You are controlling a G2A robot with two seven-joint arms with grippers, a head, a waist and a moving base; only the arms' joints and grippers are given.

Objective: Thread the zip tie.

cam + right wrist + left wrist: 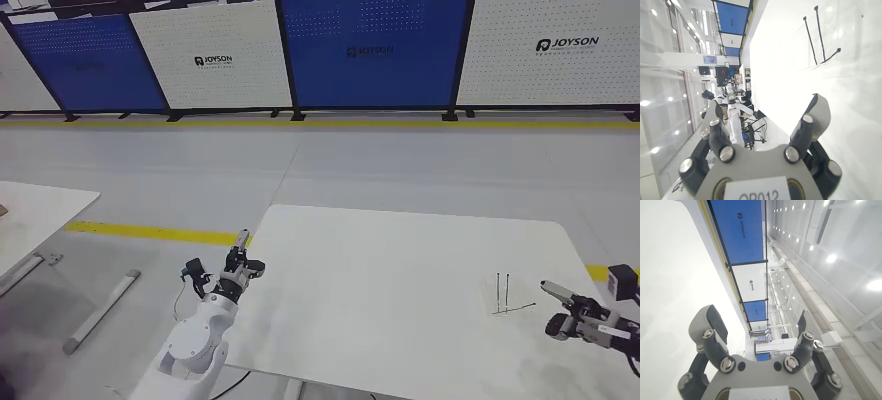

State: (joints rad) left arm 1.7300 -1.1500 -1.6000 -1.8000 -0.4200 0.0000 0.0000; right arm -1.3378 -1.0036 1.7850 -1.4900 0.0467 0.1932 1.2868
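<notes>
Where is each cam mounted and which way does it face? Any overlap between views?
Top: above the arms, looking down at the table and the floor beyond; shows both arms, left end effector and right end effector.
Left wrist: on the left arm, facing along the table toward wall panels and ceiling; own open end effector.
Right wrist: on the right arm, facing across the table at the zip ties; own open end effector.
Shared: top and right wrist both show the zip ties.

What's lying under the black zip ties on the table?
The zip ties lie on a clear panel, and the white table shows through it. Nothing else appears beneath; the strips hide what is directly under them.
</notes>
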